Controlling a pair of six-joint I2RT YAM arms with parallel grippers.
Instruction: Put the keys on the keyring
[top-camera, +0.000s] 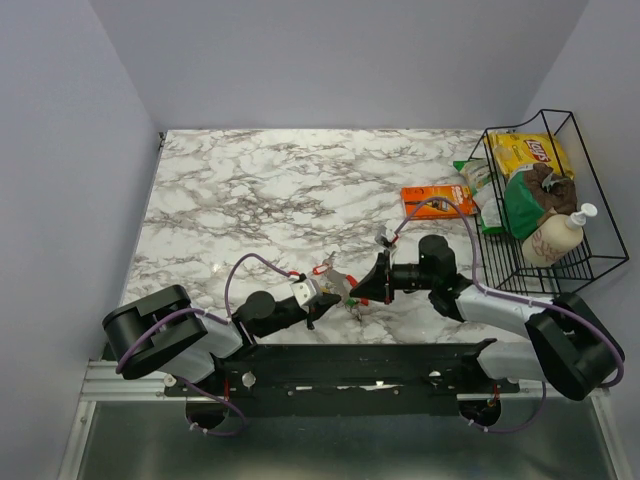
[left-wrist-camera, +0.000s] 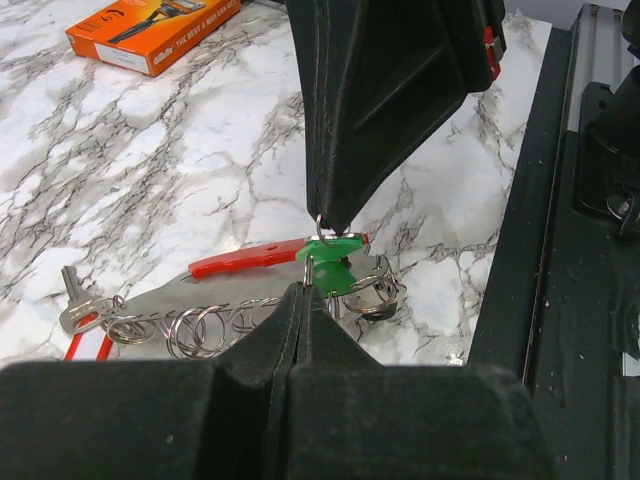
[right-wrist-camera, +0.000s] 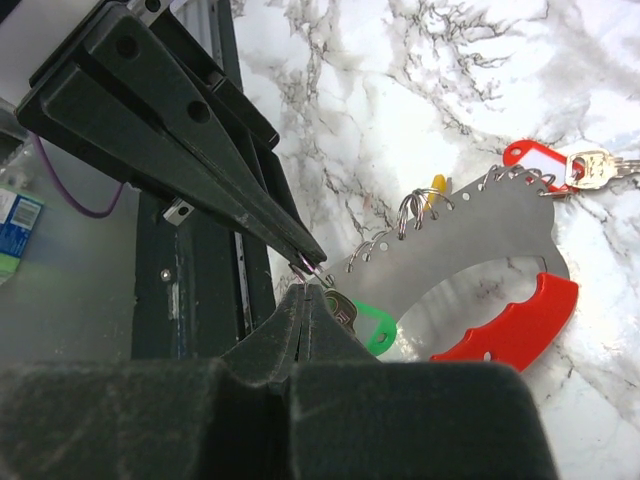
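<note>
My two grippers meet tip to tip over the near middle of the marble table. Both the left gripper (top-camera: 323, 298) (left-wrist-camera: 305, 291) and the right gripper (top-camera: 354, 291) (right-wrist-camera: 308, 290) are shut. Both pinch the thin wire keyring (right-wrist-camera: 309, 267) (left-wrist-camera: 321, 236) from opposite sides. A key with a green head (left-wrist-camera: 336, 268) (right-wrist-camera: 368, 326) hangs at the ring, just under the tips. A key with a red tag (right-wrist-camera: 545, 162) (left-wrist-camera: 76, 300) sits at the far end of a metal plate (right-wrist-camera: 480, 235). A yellow head (right-wrist-camera: 437, 184) pokes out behind the plate.
The plate has a red handle (left-wrist-camera: 245, 261) (right-wrist-camera: 510, 325) and a row of several spare rings (left-wrist-camera: 190, 327). An orange flat packet (top-camera: 432, 199) lies further back. A black wire basket (top-camera: 598, 262) of groceries stands at the right. The dark base rail (left-wrist-camera: 540, 250) runs along the near edge.
</note>
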